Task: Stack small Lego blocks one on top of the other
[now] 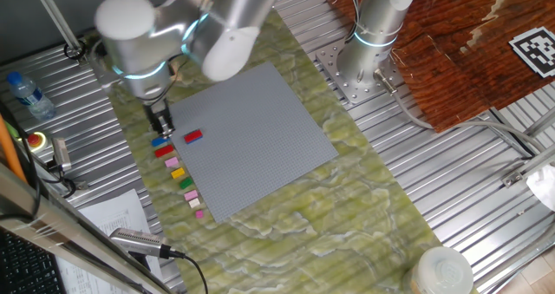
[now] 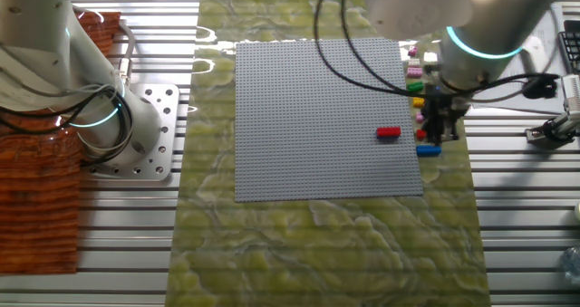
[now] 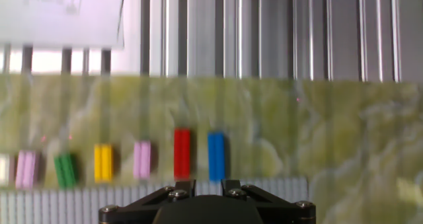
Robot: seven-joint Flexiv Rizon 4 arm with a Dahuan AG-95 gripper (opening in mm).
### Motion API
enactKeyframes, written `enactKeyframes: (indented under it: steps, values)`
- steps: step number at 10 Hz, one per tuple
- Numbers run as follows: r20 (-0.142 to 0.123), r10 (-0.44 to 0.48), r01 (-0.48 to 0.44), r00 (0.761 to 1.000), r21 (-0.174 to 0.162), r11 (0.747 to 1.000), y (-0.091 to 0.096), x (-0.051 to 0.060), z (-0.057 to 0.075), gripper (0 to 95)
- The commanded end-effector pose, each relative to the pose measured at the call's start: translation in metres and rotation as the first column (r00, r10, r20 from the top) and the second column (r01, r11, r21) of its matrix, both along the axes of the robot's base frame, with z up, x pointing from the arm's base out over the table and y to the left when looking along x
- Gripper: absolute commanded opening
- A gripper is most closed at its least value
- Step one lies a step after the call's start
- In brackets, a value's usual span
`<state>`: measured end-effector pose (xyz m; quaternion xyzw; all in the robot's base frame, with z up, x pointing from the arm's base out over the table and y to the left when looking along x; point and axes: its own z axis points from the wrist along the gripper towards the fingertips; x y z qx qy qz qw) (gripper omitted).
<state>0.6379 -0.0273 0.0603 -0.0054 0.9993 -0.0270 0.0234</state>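
Observation:
Several small Lego blocks lie in a row on the green mat along the baseplate's edge. In the hand view they are white (image 3: pixel 3 169), pink (image 3: pixel 26 169), green (image 3: pixel 65 170), yellow (image 3: pixel 103 162), pink (image 3: pixel 143 160), red (image 3: pixel 182 154) and blue (image 3: pixel 216 156). Another red block (image 1: pixel 192 137) sits on top of a blue one on the grey baseplate (image 1: pixel 251 129), and it also shows in the other fixed view (image 2: pixel 388 133). My gripper (image 1: pixel 162 125) hangs just above the blue (image 1: pixel 160 141) and red (image 1: pixel 165 152) end of the row. Its jaws stand slightly apart with nothing between them (image 3: pixel 201 184).
A second arm's base (image 1: pixel 368 55) stands beyond the baseplate. A water bottle (image 1: pixel 26 94), papers (image 1: pixel 113 216) and a red button (image 1: pixel 36 140) lie on the slatted metal table by the row. A brown cloth (image 1: pixel 460 51) lies at the far right.

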Motion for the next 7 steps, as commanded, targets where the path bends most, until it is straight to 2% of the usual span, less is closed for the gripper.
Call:
enactKeyframes:
  steps: [1, 2, 4, 7]
  values:
    - [-0.001, 0.005, -0.005, 1.0, 0.0, 1.0, 0.002, -0.001, 0.006, 0.0]
    - [0.003, -0.001, 0.001, 1.0, 0.008, 1.0, 0.002, -0.001, 0.007, 0.0]
    - [-0.013, -0.002, 0.002, 1.0, 0.017, 1.0, 0.002, -0.002, 0.012, 0.0]
    - [-0.007, 0.011, -0.011, 1.0, 0.018, 1.0, 0.003, -0.008, 0.018, 0.0]
